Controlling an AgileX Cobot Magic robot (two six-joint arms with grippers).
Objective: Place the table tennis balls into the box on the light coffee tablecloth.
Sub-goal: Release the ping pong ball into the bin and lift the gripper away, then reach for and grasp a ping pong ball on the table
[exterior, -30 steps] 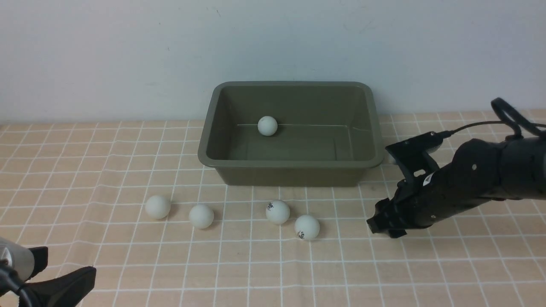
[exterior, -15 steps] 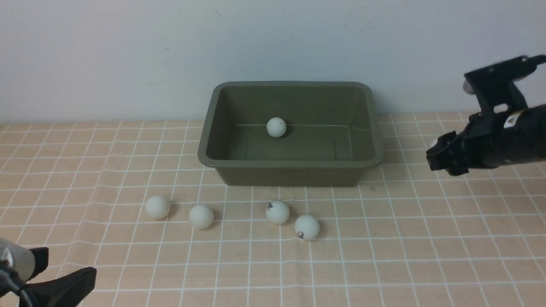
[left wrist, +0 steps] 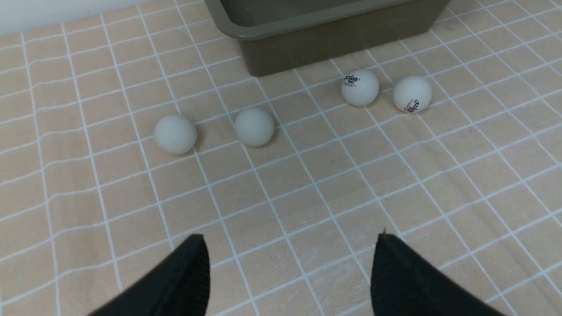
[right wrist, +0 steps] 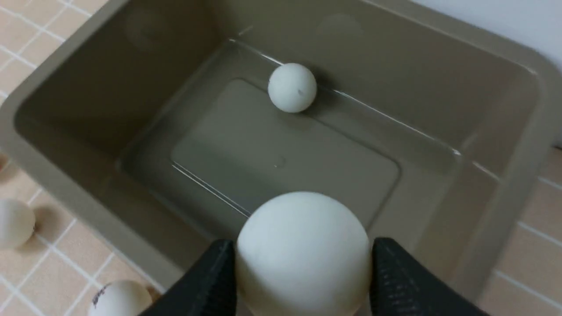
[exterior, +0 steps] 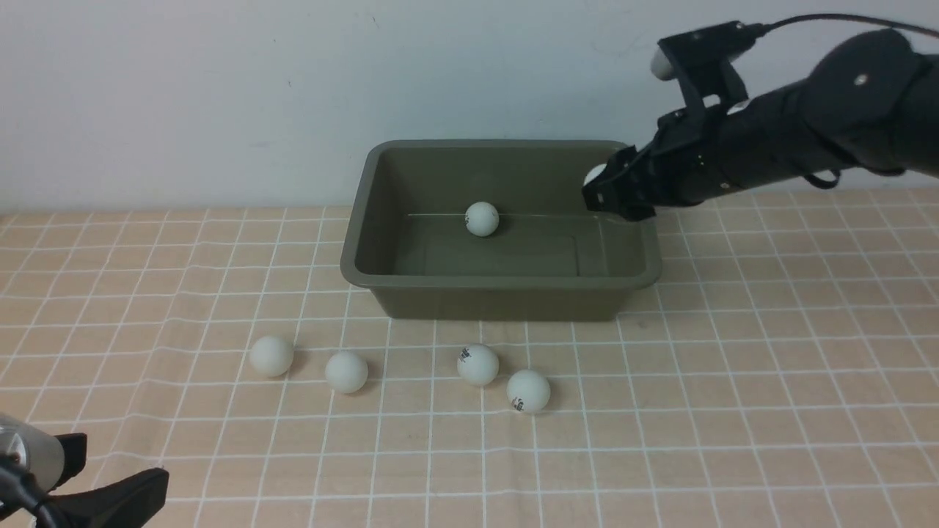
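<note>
The olive-green box stands at the back of the light coffee tablecloth. One table tennis ball lies inside it by the far wall. Several more white balls lie on the cloth in front of the box, from the leftmost one to the rightmost one. My right gripper hangs over the box's right end, shut on another ball, with the box floor below. My left gripper stays high above the cloth at the near left, open and holding nothing.
A pale wall rises right behind the box. The cloth is slightly wrinkled at the near left. Two of the loose balls carry small black print.
My right arm has risen from the cloth in front and to the right of the box and swung left to over its right end. The ball in the box rolled slightly right. The left arm has not moved.
</note>
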